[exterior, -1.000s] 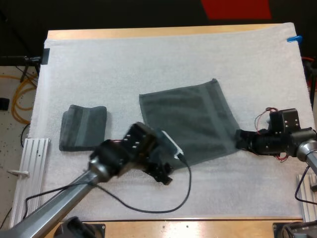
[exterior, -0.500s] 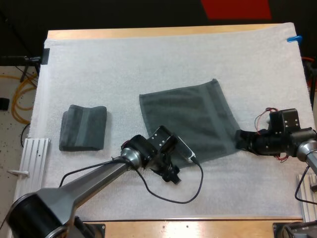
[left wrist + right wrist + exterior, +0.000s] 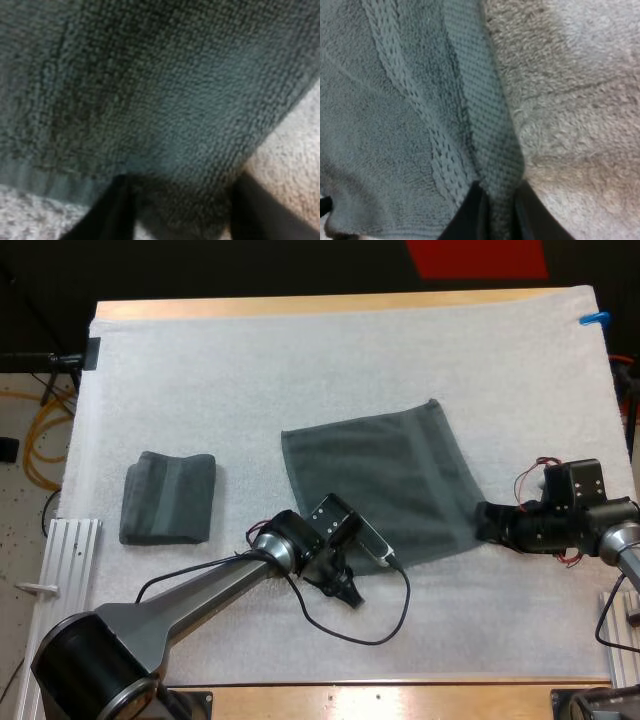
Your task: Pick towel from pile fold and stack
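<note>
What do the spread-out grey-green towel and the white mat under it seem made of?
The spread-out grey-green towel: likely cotton terry, matte; looped pile and woven border band. The white mat: perhaps fleece or foam, matte; fuzzy, nubbly surface.

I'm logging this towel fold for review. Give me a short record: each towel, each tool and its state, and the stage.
spread towel: flat in the middle of the mat
folded towel: on the mat's left side, apart from the spread towel
left tool: open, fingers astride the spread towel's near left corner
right tool: shut on the spread towel's near right corner
stage: fold not yet begun
</note>
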Controlling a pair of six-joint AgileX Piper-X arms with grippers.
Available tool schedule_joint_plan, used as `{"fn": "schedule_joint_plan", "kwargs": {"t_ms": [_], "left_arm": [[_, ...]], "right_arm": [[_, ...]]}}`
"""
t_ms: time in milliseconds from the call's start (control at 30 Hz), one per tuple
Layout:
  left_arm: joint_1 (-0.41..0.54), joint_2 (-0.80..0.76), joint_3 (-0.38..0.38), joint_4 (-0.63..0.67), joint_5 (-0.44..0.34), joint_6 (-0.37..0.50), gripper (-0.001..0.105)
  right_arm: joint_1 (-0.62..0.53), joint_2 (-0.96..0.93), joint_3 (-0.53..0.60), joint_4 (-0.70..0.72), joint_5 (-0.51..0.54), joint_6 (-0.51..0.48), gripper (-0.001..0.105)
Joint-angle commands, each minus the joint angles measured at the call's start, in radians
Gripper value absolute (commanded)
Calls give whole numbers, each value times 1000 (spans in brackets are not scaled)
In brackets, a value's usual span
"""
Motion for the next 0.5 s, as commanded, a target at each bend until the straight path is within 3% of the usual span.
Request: {"fn": "schedule_joint_plan", "kwargs": {"t_ms": [0,200,333,467], "left_arm": [[-4,14,4,8,18,-7,24],[-4,2,-37,87,18,-7,1],[-4,-63,-81,156,18,-3,0],[-4,-171,-91,233,18,12,0]], "right_arm": [[0,-8,0,8,6,-9,0],[4,-16,0,10,6,-9,0],[56,-74,0,31,8,3,0],[148,-182,0,101,146,19,0]]}}
